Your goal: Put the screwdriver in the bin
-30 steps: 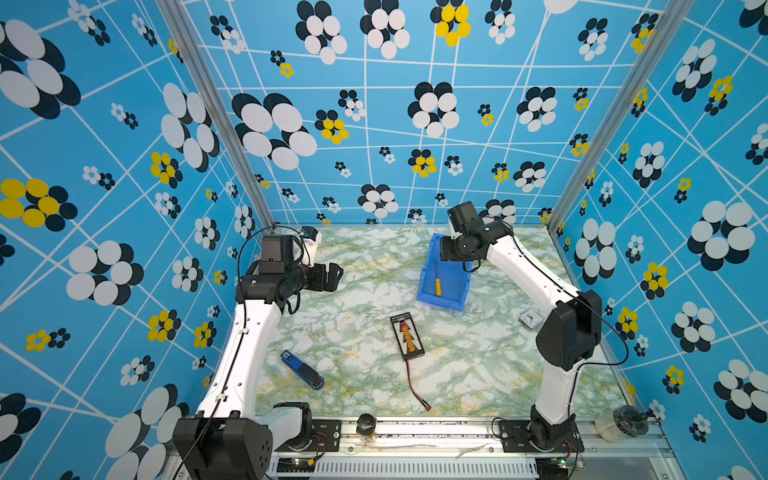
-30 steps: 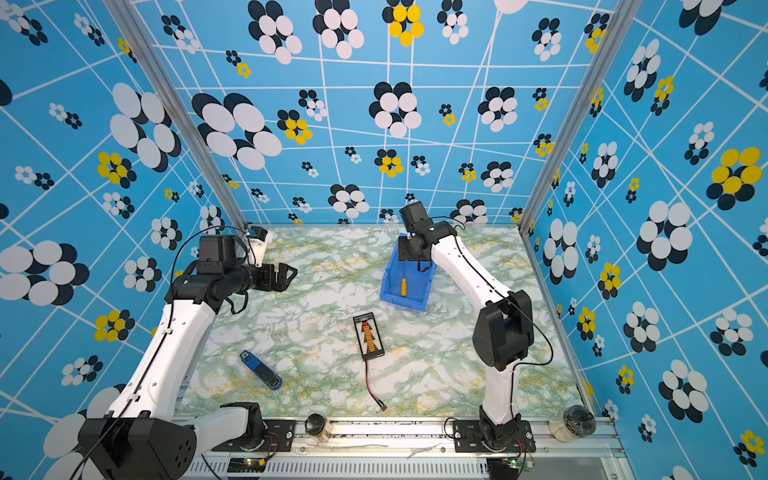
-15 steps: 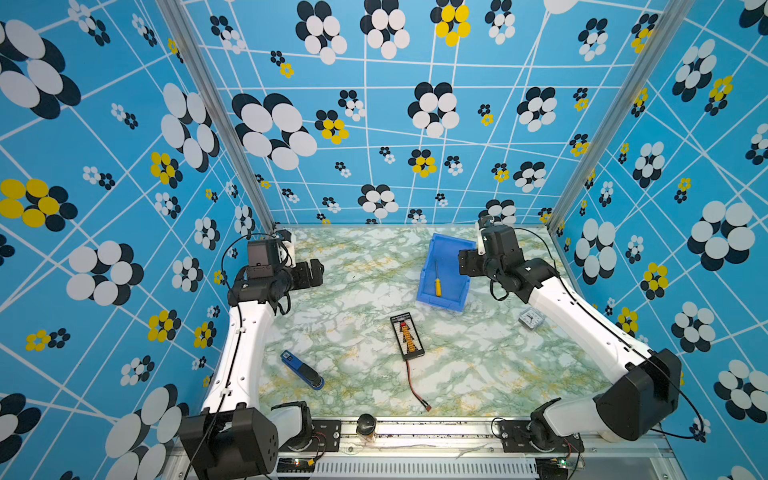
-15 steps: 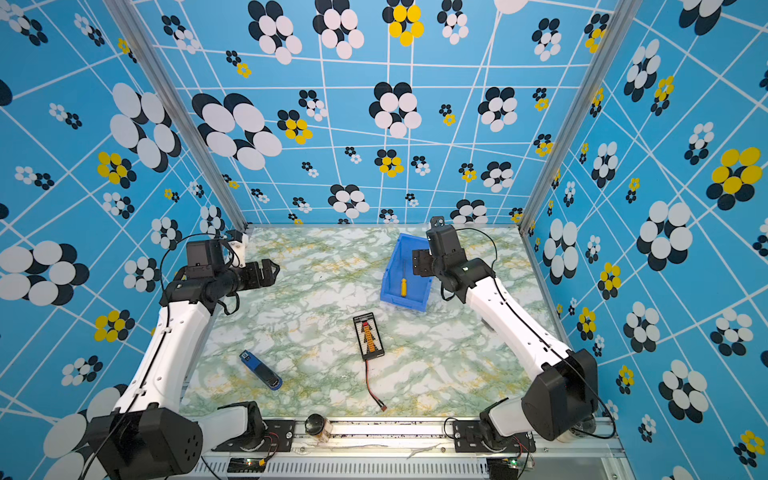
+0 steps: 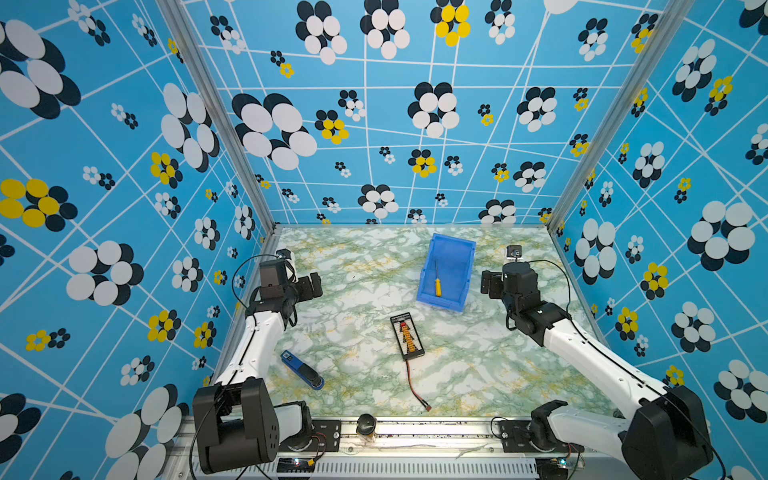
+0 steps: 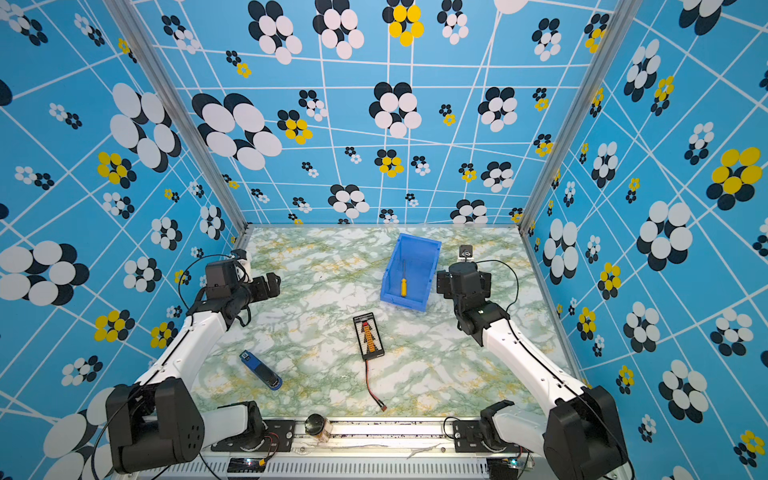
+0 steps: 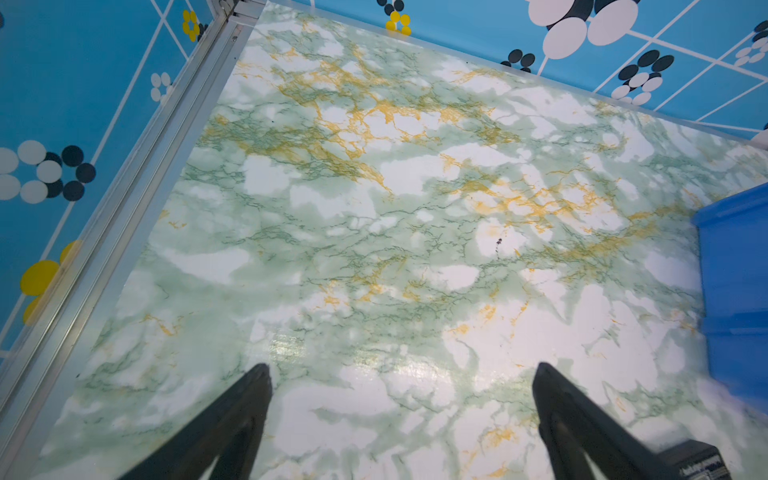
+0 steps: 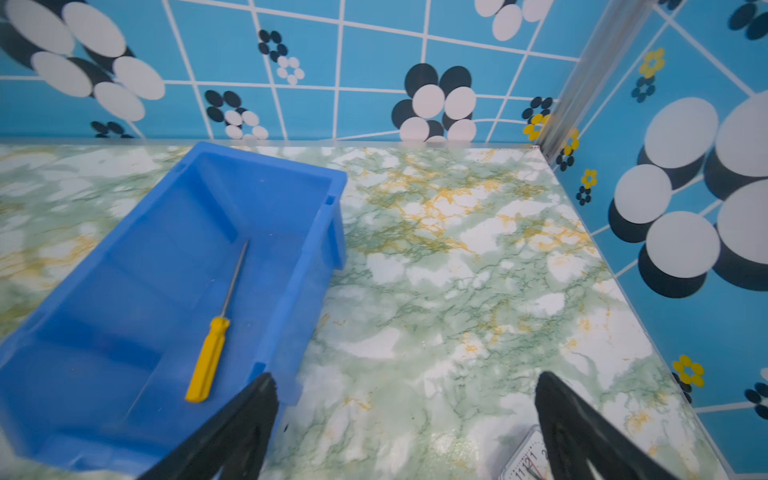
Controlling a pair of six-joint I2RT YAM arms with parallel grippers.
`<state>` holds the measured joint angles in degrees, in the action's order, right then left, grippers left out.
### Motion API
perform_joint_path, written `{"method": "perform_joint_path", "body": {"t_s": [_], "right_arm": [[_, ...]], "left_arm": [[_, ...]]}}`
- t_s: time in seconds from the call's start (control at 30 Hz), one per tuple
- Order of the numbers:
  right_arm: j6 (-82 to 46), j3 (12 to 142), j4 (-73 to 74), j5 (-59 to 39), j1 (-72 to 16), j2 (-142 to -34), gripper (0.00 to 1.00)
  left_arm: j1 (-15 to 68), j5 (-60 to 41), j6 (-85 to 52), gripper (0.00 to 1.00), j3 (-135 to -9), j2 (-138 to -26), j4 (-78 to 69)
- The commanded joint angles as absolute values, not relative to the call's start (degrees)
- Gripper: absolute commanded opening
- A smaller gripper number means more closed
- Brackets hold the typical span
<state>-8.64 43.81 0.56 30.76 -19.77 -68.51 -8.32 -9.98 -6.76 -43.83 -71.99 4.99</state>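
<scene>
The screwdriver (image 8: 210, 357) is laid inside the bin (image 8: 316, 232), just beside the released right tool (image 8: 405, 376); the bin must not be bumped.

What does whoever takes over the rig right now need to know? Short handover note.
Left gripper: open, empty, above bare tabletop, left of the bin.
Right gripper: open, empty, just right of the bin.
Screwdriver: lying flat inside the bin, handle toward its near end, nothing gripping it.
Done: screwdriver is in the bin.
Left: nothing for the task that I can see; probably just park both arms. Stapler and black board with red wire lie on the table, outside the bin.
</scene>
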Motion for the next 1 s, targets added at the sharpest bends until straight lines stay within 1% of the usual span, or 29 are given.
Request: {"method": "perform_joint_path", "body": {"t_s": [0.0, 0.1, 0.27, 0.4, 0.47, 0.53, 0.67, 0.77, 0.83, 0.9, 0.97], "right_arm": [[-8.63, 38.47, 15.23, 36.76, -16.81, -69.53, 0.99], [-6.44, 35.06, 23.36, 36.89, -13.64, -72.07, 0.99], [-6.78, 31.83, 28.09, 34.05, -8.57, -74.29, 0.99], [-4.08, 28.23, 34.38, 33.25, -7.21, -76.33, 0.99], [-3.56, 27.61, 35.41, 32.38, -7.14, -76.91, 0.99], [-3.18, 28.06, 32.98, 27.98, -7.12, -76.79, 0.99], [-2.79, 20.88, 44.94, 26.84, -7.12, -78.07, 0.99], [-2.45, 17.51, 54.62, 25.32, -7.12, -81.95, 0.99], [-1.97, 17.18, 57.73, 24.35, -7.10, -84.76, 0.99], [-1.65, 17.72, 59.35, 23.21, -7.12, -87.75, 0.99], [-0.58, 18.42, 61.92, 22.54, -7.12, -90.37, 0.99]], "left_arm": [[-6.55, -10.03, -4.48, 0.99, -37.50, -72.05, -10.55], [-5.50, -10.36, -4.19, 0.99, -30.32, -73.45, -23.90], [-3.58, -9.95, -2.80, 0.99, -24.03, -76.56, -37.96], [-3.59, -8.26, -2.87, 0.99, -20.95, -80.16, -47.17], [-3.93, -7.81, -3.48, 0.99, -20.42, -81.94, -49.61], [-4.03, -7.55, -3.97, 0.99, -20.21, -83.46, -51.39], [-3.27, -7.24, -3.19, 0.99, -20.45, -85.50, -52.81], [-3.14, -6.94, -3.17, 0.99, -19.40, -87.79, -56.63], [-3.23, -6.57, -3.49, 0.99, -18.33, -89.73, -61.28], [-3.25, -6.28, -3.52, 0.99, -18.62, -88.73, -58.90], [-3.24, -6.43, -3.54, 0.99, -18.37, -89.33, -60.28]]}}
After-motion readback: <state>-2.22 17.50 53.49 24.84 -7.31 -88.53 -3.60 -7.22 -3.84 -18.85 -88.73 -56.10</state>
